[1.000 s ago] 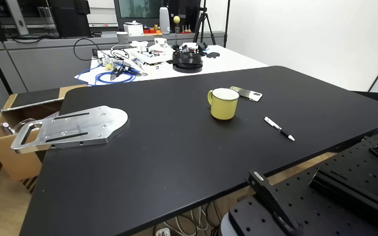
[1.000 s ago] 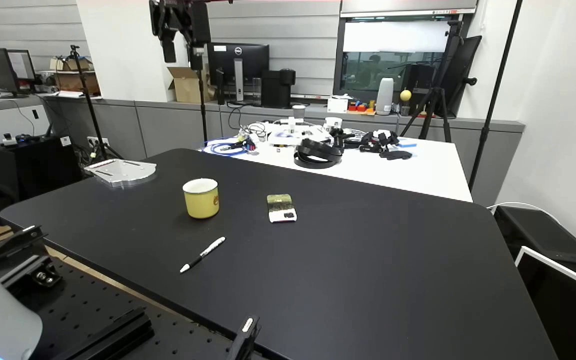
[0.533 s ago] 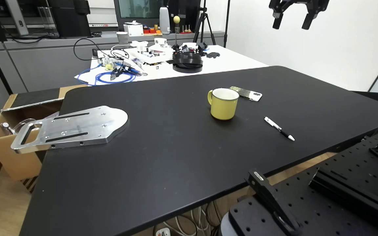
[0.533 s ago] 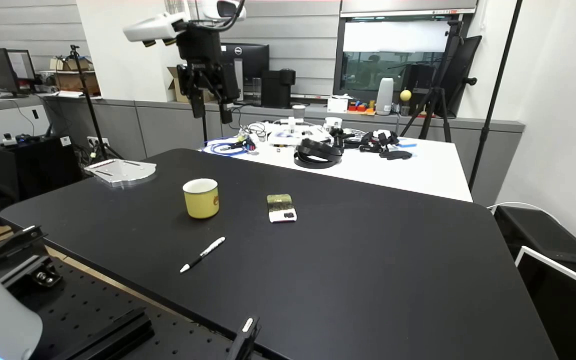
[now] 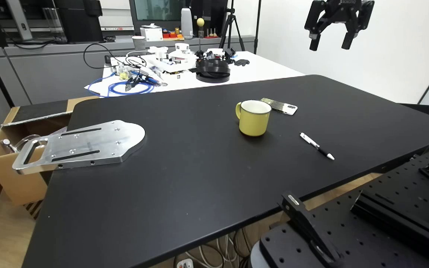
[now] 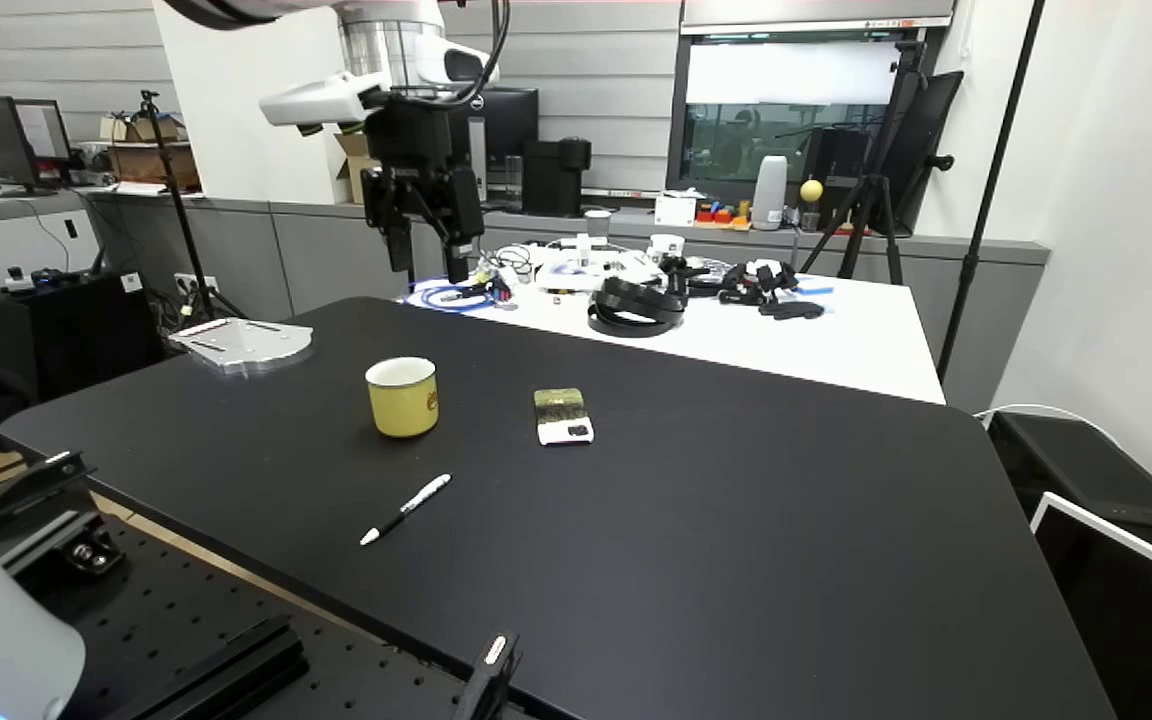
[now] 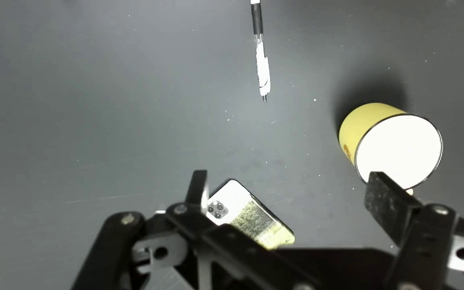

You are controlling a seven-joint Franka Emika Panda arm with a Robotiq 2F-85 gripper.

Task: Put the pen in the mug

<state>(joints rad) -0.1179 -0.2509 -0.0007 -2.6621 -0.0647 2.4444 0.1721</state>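
Note:
The pen, white with a black grip, lies on the black table in both exterior views (image 5: pixel 311 141) (image 6: pixel 425 493); it shows at the top of the wrist view (image 7: pixel 263 72). The yellow mug stands upright in both exterior views (image 5: pixel 253 123) (image 6: pixel 403 405), and at the right of the wrist view (image 7: pixel 357 125). Its handle shows in an exterior view. My gripper is open and empty, high above the table in both exterior views (image 5: pixel 330 45) (image 6: pixel 429 268). In the wrist view my gripper (image 7: pixel 288 175) has its fingers wide apart, one overlapping the mug's rim in the picture.
A phone-like flat object lies beside the mug in both exterior views (image 5: pixel 283 107) (image 6: pixel 564 420), partly behind the gripper in the wrist view (image 7: pixel 252 217). A silver metal plate (image 5: pixel 91 143) overhangs the table edge above a cardboard box (image 5: pixel 17 178). A cluttered white table (image 5: pixel 270 67) stands behind.
My gripper has come down from above into both exterior views and moved slightly right in one of them. It stays open. The pen, mug and phone have not moved.

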